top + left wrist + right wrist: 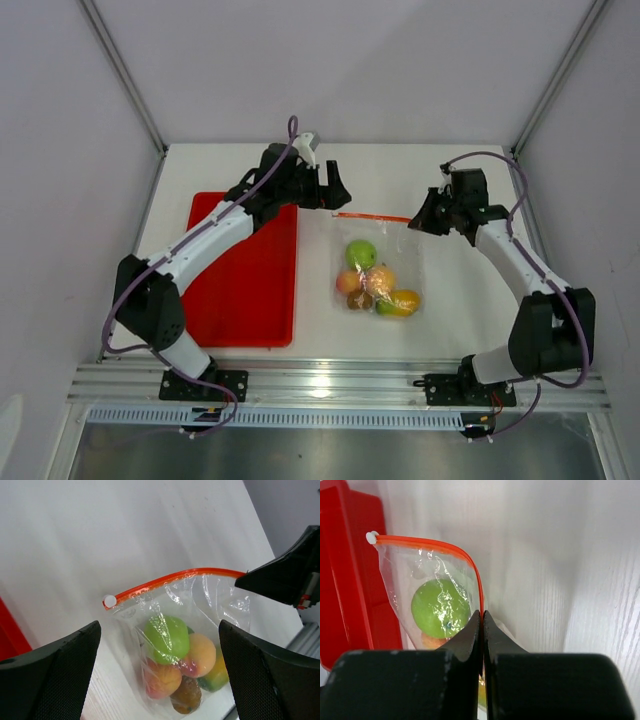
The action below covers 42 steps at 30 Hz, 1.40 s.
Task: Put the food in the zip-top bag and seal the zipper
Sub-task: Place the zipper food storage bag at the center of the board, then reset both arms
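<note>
The clear zip-top bag [378, 262] lies on the white table with the food [376, 282] inside: a green apple [167, 639], peach-pink fruits, a small brown fruit [186, 696] and a yellow piece. Its orange-red zipper [170, 580] runs along the far edge, with a white slider [109, 600] at the left end. My left gripper [335, 190] hovers open just behind the bag's left corner, touching nothing; in the left wrist view its open jaws [159, 625] frame the fruit. My right gripper [482, 615] is shut on the zipper's right end [412, 222].
A red tray [245, 275] lies left of the bag, partly under the left arm. White walls enclose the table at the back and both sides. An aluminium rail [340, 385] runs along the near edge.
</note>
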{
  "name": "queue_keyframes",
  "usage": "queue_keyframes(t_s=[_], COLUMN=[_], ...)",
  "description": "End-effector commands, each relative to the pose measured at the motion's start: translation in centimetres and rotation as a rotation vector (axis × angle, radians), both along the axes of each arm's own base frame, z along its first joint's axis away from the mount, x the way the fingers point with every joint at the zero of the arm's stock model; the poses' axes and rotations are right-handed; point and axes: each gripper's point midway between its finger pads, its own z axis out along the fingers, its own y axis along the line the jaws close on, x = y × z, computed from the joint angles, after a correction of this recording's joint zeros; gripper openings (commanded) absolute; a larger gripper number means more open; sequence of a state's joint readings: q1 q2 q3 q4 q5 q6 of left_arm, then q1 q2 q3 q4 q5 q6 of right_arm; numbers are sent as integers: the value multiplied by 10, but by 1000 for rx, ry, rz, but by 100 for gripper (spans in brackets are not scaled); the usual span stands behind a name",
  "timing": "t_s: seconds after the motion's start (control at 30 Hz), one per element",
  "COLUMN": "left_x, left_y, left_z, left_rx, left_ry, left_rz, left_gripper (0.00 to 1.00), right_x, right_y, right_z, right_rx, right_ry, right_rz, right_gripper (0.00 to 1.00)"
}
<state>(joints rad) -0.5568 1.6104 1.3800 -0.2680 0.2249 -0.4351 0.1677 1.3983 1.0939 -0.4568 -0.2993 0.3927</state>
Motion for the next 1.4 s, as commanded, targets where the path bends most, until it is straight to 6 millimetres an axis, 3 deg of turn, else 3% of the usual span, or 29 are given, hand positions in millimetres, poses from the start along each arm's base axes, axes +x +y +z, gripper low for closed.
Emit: queue_keyframes(t_s=[0.0,0.1,0.17,0.23,0.27,0.33,0.37,0.43,0.5,0.53,0.63,0.73,0.8,0.87,0.9,0.97,1.0,1.1,1.2,1.27,1.37], left_x=[19,13,2,-8,-19,-30,-38,-48,-59,-64,-75,-81,-87,-91,-93,-99,-101,-109,-117,-123,-129], left_y=[14,19,24,27,29,33,35,39,42,44,48,54,57,59,59,61,61,67,76,80,83], left_z=[48,60,68,62,74,62,74,60,69,57,58,54,54,49,49,50,48,43,41,34,20], left_rx=[-11,-25,-52,-66,-98,-105,-134,-132,-164,-156,-170,-151,-151,-154,-158,-166,-166,-161,-162,-163,-161], left_ry=[-138,-179,-200,-199,-220,-204,-231,-208,-224,-203,-207,-197,-197,-186,-184,-181,-178,-174,-188,-179,-152], left_rz=[101,106,100,92,81,68,57,51,42,37,25,33,33,34,30,23,19,24,41,51,54], left_gripper=[99,100,99,99,100,99,100,99,99,99,99,99,99,99,99,100,100,99,99,100,100], right_x=[41,63,73,87,91,101,103,107,108,110,112,113,120,124,132,132,135,119,95,64,21], right_y=[-5,-6,-9,-11,-12,-12,-12,-14,-15,-15,-16,-18,-22,-26,-26,-29,-31,-29,-22,-10,-12], right_z=[13,-3,-12,-28,-33,-49,-54,-65,-80,-82,-90,-90,-79,-67,-48,-34,-15,9,18,27,36], right_rx=[21,17,7,-2,-5,-18,-21,-33,-41,-39,-45,-69,-86,-105,-107,-123,-128,-179,-253,-257,-275], right_ry=[-102,-98,-79,-53,-44,-14,-2,16,43,42,51,45,19,13,-25,-23,-53,-90,-114,-138,-218], right_rz=[19,35,35,36,35,41,41,34,31,31,26,20,16,-2,-8,-28,-40,-50,-67,-68,-153], right_gripper=[0,0,0,0,0,0,0,1,2,3,13,29,42,49,62,68,99,99,99,99,99])
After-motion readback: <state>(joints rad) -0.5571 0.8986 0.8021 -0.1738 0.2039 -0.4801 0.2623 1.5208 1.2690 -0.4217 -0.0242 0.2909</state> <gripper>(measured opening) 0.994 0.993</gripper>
